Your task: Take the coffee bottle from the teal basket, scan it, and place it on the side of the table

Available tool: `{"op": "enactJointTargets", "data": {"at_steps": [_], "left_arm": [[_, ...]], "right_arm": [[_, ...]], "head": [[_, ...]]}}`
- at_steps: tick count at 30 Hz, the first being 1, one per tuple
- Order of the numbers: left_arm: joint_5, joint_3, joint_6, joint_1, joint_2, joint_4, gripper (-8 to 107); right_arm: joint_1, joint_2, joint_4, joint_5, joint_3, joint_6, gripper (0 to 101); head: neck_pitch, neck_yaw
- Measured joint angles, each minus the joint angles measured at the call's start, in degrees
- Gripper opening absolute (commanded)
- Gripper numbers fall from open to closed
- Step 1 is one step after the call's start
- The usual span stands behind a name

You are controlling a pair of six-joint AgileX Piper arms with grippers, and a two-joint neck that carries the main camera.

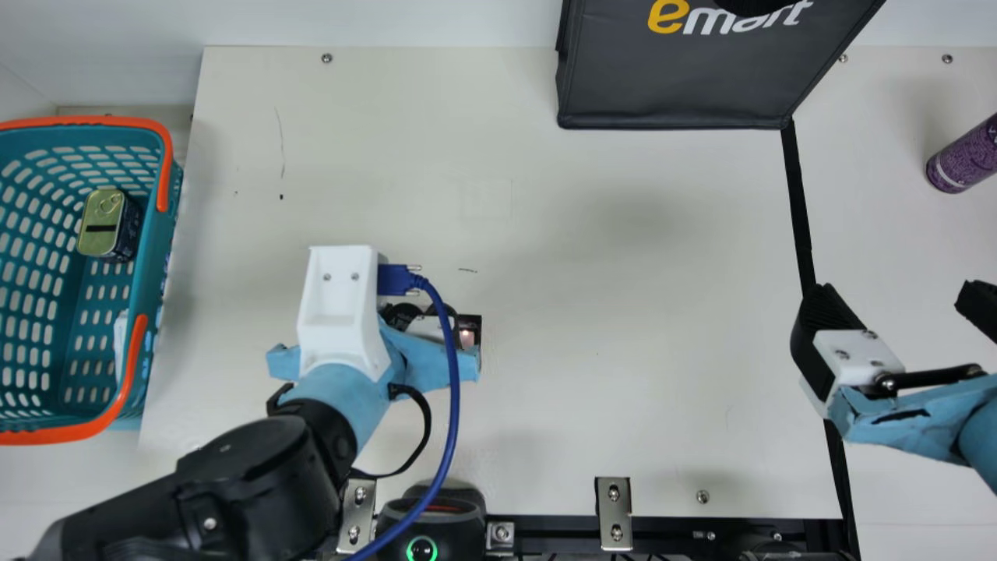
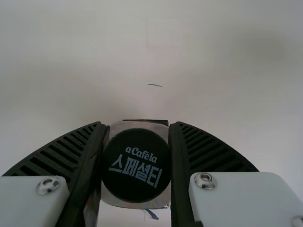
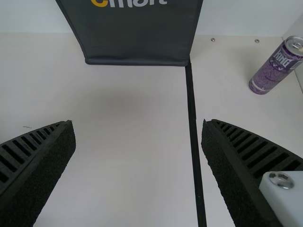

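My left gripper (image 1: 420, 311) is over the left-centre of the table, partly hidden under its arm's white mount. A dark, shiny part of the coffee bottle (image 1: 470, 324) shows beside it. In the left wrist view, the ribbed fingers of the left gripper (image 2: 137, 126) press both sides of the coffee bottle (image 2: 136, 165), whose round black cap faces the camera; most of its body is hidden. At the table's right, the right gripper (image 1: 896, 301) stands open; in its wrist view, the right gripper (image 3: 138, 124) has nothing between its fingers. The teal basket (image 1: 149, 257) is at far left.
A scanner (image 1: 424, 520) with a green ring light sits at the near edge. The basket holds a tin (image 1: 101, 223) and a whitish item. A dark bag (image 1: 678, 86) stands at the back, a purple can (image 1: 963, 158) at far right beyond a black strip.
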Motion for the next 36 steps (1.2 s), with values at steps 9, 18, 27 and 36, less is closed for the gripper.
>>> {"op": "enactJointTargets", "data": {"at_steps": [9, 18, 27, 36], "left_arm": [[-0.64, 0.29, -2.36, -0.92, 1.86, 1.26, 25], [-1.32, 0.19, -3.22, -1.05, 3.04, 1.84, 55], [-1.77, 0.19, -3.03, -0.66, 2.92, 1.27, 85], [-4.76, 1.52, 4.17, 2.65, -3.50, -4.76, 90]], "right_arm": [[0.00, 0.00, 0.00, 0.00, 0.00, 0.00, 95], [0.00, 0.00, 0.00, 0.00, 0.00, 0.00, 95], [0.00, 0.00, 0.00, 0.00, 0.00, 0.00, 95], [0.00, 0.00, 0.00, 0.00, 0.00, 0.00, 95]], "head": [[0.00, 0.00], [0.00, 0.00], [0.00, 0.00], [0.00, 0.00]]}}
